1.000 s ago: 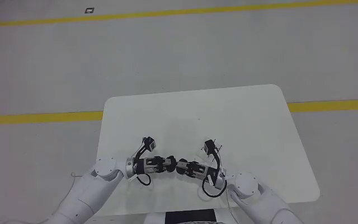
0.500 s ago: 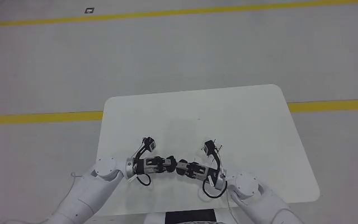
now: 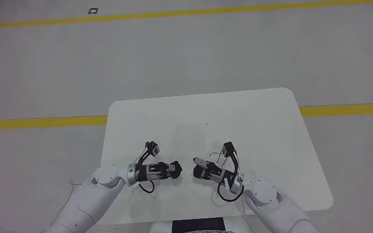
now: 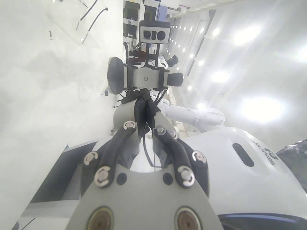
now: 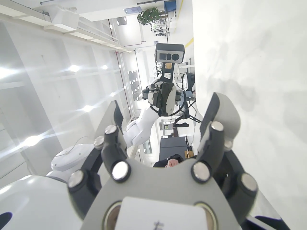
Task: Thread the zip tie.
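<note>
White rounded bench (image 3: 256,122): matt, smooth top. Clear plastic bag (image 4: 72,17): glossy, creased film. Left gripper (image 4: 143,104): matt grey metal plate, shiny pins, black plastic links.

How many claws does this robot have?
2. The left claw and the right claw face each other, apart, above the near side of the table.

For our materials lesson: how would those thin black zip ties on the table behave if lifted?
The zip ties lie in curves, so likely bendy, not stiff. Very thin, so probably light and hard to pinch.
</note>
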Robot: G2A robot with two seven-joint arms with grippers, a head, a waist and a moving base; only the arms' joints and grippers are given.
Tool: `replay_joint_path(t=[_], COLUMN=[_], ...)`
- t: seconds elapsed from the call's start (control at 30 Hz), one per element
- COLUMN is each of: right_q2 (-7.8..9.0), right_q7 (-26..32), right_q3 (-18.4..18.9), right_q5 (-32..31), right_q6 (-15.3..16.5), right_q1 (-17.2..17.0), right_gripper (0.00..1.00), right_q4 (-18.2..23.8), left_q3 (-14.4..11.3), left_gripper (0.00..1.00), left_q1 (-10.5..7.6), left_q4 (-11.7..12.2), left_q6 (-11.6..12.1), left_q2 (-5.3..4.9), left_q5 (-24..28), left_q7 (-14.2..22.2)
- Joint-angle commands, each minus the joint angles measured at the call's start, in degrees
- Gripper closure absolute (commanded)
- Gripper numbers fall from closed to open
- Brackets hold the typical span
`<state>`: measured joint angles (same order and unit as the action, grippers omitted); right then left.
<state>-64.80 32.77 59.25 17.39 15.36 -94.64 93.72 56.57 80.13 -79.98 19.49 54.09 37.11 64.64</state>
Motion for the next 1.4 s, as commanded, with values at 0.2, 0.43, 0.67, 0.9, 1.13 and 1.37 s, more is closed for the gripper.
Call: replay_joint_path(t=[0.2,0.43,0.67,0.9,1.13,1.37], right_q2=[0.03,0.03,0.03,0.03,0.03,0.03], right_q7=[-0.2,-0.2,-0.2,-0.2,-0.2,-0.2], right_q3=[0.17,0.17,0.17,0.17,0.17,0.17], right_q5=[-0.16,-0.16,-0.16,-0.16,-0.16,-0.16], right_q6=[0.24,0.24,0.24,0.24,0.24,0.24], right_q1=[-0.16,-0.16,-0.16,-0.16,-0.16,-0.16], right_gripper=[0.0,0.0,0.0,0.0,0.0,0.0], right_q4=[0.17,0.17,0.17,0.17,0.17,0.17], left_q3=[0.09,2.88,9.36,14.29,15.05,14.76], left_gripper=[1.0,1.0,1.0,1.0,1.0,1.0], left_q1=[-0.15,0.44,4.65,7.52,7.87,7.44], left_q4=[-0.62,-5.19,-11.7,-14.09,-13.42,-12.98], left_q6=[-0.01,-0.01,-0.01,-0.01,-0.01,-0.01], left_q2=[-0.06,-0.4,-0.75,-0.06,0.5,0.55], left_q5=[-0.71,-14.81,-24.65,-25.21,-24.18,-23.39], left_q7=[0.47,-5.15,-6.11,-4.53,-1.92,-2.73])
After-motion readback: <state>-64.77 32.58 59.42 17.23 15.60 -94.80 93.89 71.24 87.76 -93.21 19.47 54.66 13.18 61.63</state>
